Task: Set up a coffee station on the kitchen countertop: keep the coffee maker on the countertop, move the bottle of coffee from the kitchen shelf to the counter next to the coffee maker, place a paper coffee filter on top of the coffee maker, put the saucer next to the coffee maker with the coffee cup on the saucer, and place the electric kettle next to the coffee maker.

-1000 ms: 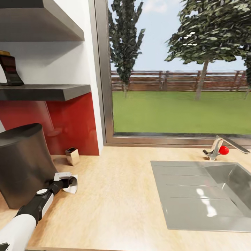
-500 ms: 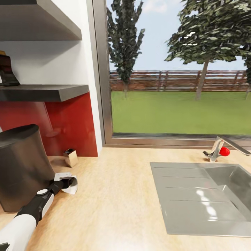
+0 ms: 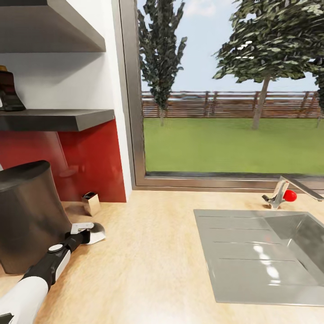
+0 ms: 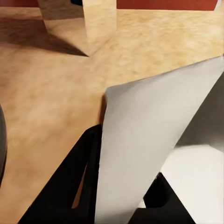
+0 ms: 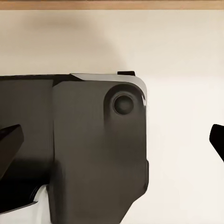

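White paper coffee filter (image 4: 144,154) — in left end effector (image 3: 86,233)

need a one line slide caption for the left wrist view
Left gripper pinching the white paper coffee filter just above the light-wood kitchen countertop.

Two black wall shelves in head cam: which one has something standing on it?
The lower shelf, just above the red backsplash: a dark object stands at its left end. The upper shelf shows its underside.

Bright window daylight, soft shadows, slight blur
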Robot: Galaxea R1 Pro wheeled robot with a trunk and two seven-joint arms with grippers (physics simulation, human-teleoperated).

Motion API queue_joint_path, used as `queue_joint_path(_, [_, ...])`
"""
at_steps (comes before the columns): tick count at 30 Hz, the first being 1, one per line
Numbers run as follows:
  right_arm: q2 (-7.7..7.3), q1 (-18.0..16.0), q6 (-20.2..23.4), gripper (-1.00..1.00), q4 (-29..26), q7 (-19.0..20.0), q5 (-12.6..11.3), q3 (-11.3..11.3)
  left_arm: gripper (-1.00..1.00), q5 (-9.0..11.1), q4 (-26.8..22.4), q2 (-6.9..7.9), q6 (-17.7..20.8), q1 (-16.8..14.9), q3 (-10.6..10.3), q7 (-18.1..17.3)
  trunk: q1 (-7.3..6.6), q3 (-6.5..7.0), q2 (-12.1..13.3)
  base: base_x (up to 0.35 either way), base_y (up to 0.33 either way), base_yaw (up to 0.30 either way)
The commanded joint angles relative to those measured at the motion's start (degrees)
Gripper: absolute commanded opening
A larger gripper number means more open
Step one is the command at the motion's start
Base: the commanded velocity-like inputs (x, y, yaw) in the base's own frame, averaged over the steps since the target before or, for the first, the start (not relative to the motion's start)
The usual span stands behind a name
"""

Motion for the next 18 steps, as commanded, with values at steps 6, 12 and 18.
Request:
queue_joint_path(6, [0.02, 0.0, -0.1, 1.00, 0.0, 0.1, 0.0, -0.1, -1.00, -0.7, 0.0, -0.06, 0.0, -0.1, 0.5, -0.5, 0.03, -0.12, -0.1, 0.000, 0.000, 0.000])
queue_joint_path(12, [0.00, 0.0, -0.1, 1.00, 0.0, 0.1, 0.1, -0.1, -1.00, -0.7, 0.0, -0.06, 0.0, -0.1, 0.5, -0.5, 0.03, -0.12, -0.1, 0.000, 0.000, 0.000])
queue_joint_path(18, [0.03, 0.0, -0.1, 1.00, 0.0, 0.1, 0.0, -0.2, -1.00, -0.6, -2.5, -0.07, 0.4, -0.1, 0.5, -0.9, 0.03, -0.12, -0.1, 0.000, 0.000, 0.000])
